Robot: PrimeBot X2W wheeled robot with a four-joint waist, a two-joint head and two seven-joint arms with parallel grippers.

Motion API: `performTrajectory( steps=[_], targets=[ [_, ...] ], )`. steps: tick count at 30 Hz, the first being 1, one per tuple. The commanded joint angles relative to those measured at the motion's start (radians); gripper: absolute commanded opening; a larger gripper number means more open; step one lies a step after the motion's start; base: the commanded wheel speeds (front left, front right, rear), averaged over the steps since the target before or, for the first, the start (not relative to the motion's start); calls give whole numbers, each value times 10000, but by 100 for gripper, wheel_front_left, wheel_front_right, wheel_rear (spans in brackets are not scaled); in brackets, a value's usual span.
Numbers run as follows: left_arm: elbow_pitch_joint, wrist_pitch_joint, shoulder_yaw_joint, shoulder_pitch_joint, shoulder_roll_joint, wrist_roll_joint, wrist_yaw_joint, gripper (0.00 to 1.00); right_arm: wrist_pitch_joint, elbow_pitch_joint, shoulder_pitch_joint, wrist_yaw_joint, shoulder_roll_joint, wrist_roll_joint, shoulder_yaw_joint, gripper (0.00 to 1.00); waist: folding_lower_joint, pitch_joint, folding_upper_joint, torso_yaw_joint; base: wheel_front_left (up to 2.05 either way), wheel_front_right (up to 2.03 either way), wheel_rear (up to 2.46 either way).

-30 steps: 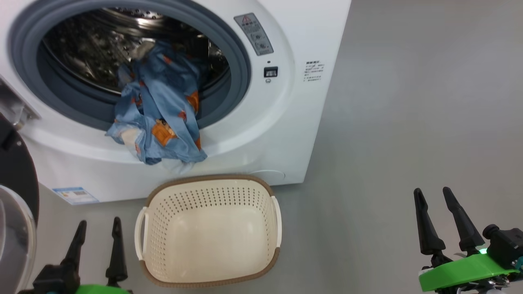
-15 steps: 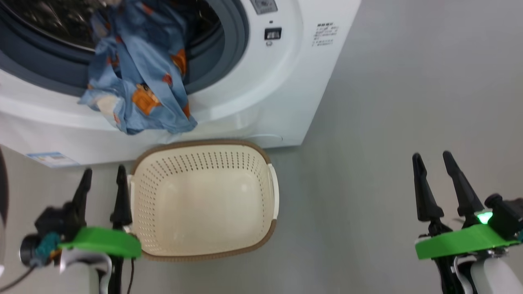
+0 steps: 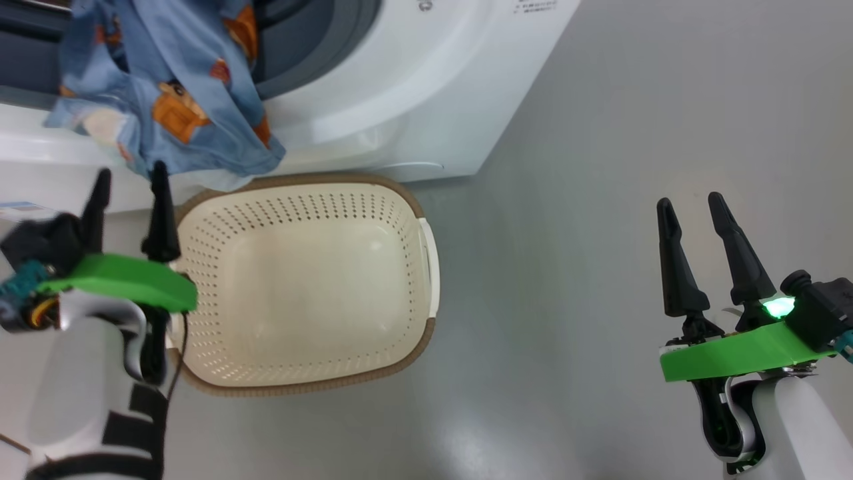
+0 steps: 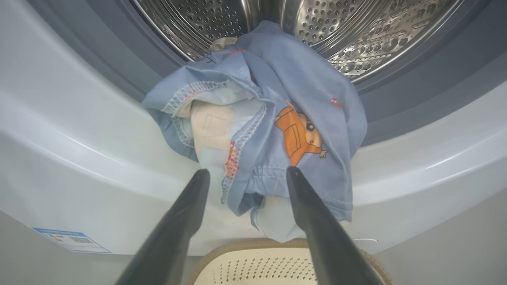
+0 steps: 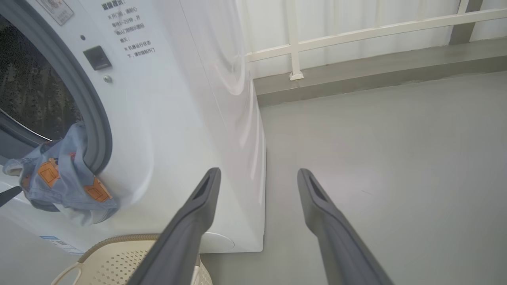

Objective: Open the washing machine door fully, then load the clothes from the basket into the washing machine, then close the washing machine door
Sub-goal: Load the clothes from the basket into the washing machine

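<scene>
Spilling from the washing machine [image 3: 400, 100], clothes [image 3: 173, 100] above the basket [image 3: 306, 207]

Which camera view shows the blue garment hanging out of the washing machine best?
The left wrist view: the blue garment is central and sharp, draped from the drum over the front lip of the washing machine. The head view cuts off its top; the right wrist view shows it small.

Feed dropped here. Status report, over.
Both open: left gripper at blue garment, right gripper over floor. Garment hangs out over washing machine lip, in the doorway; basket empty.
</scene>
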Motion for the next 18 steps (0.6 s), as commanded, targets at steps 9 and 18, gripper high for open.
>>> performTrajectory(
  steps=[9,18],
  targets=[
    [1231,-55,-176,-1445,897,-781,-20,100,-78,-221,-428,44,82,-50,461,100,0,595,0,-453,0,0,0],
    [1281,-55,-2489,-1778,1359,-2701,-20,100,-78,-193,-540,44,220,-3,516,100,0,704,0,-733,0,0,0]
  ],
)
